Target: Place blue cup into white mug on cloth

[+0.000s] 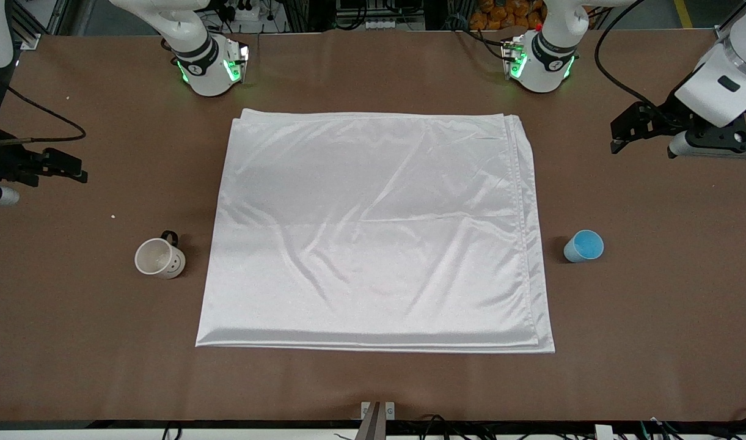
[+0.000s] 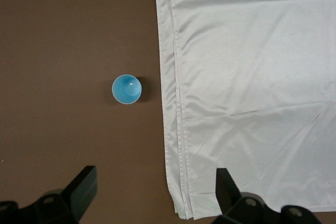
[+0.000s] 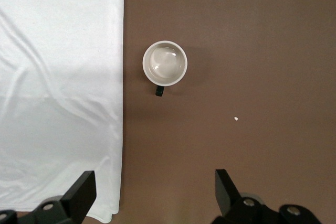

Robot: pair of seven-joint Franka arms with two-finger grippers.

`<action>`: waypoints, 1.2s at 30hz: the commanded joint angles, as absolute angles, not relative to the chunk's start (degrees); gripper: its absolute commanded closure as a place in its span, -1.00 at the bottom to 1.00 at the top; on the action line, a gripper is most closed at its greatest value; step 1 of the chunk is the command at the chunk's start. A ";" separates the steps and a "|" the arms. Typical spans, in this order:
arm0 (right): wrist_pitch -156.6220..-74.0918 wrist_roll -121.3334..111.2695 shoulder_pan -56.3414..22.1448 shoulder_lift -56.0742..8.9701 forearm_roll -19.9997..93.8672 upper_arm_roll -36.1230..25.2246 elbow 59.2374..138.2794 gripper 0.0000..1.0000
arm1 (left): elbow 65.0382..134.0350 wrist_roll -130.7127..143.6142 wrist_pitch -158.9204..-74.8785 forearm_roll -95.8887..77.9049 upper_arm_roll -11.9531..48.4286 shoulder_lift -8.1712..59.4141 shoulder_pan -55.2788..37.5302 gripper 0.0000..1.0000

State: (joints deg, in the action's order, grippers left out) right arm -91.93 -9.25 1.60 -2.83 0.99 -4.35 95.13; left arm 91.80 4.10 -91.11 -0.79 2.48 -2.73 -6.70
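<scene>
Front view: cloth (image 1: 376, 229) is bare, blue cup (image 1: 583, 246) and white mug (image 1: 159, 258) sit on the table at either side. Left wrist: left gripper (image 2: 155, 190) wide open, empty, poised over the cup. Right wrist: right gripper (image 3: 155, 190) open, empty, over the mug

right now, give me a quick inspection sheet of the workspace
surface: brown table, small pale specks toward the right arm's end.
job's things: cloth flat at centre, lightly wrinkled; white mug upright on bare table beside the cloth, toward the right arm's end; blue cup upright on bare table toward the left arm's end. Both empty.
clutter: nothing seen.
grippers: left gripper and right gripper raised over the table ends, jaws open, waiting.
cables: black cables at the table's ends.
surroundings: racks and wiring past the bases.
</scene>
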 commanded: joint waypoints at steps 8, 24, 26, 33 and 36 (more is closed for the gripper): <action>-92.11 -8.61 2.64 -1.49 1.49 -3.69 97.12 -1.00 | 90.88 4.31 -91.32 0.79 3.08 -2.20 -6.24 -1.00; -92.20 -8.61 2.64 -1.58 1.49 -3.78 97.65 -1.00 | 91.49 3.87 -93.69 0.26 2.81 0.79 -6.24 -1.00; -92.20 -8.61 2.72 -1.49 1.49 -3.78 97.65 -1.00 | 91.58 3.87 -94.22 0.26 2.81 1.32 -6.15 -1.00; -92.73 -8.61 3.34 -1.49 1.49 -3.78 98.53 -1.00 | 92.55 3.61 -96.15 0.18 2.46 4.57 -5.89 -1.00; -92.81 -8.61 3.34 -1.49 1.49 -3.78 98.53 -1.00 | 94.12 3.34 -98.43 0.26 1.76 5.80 -5.98 -1.00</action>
State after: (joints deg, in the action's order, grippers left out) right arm -92.13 -9.25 2.35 -2.84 0.99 -4.39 97.01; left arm 92.45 4.10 -95.44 -0.79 2.24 3.86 -6.30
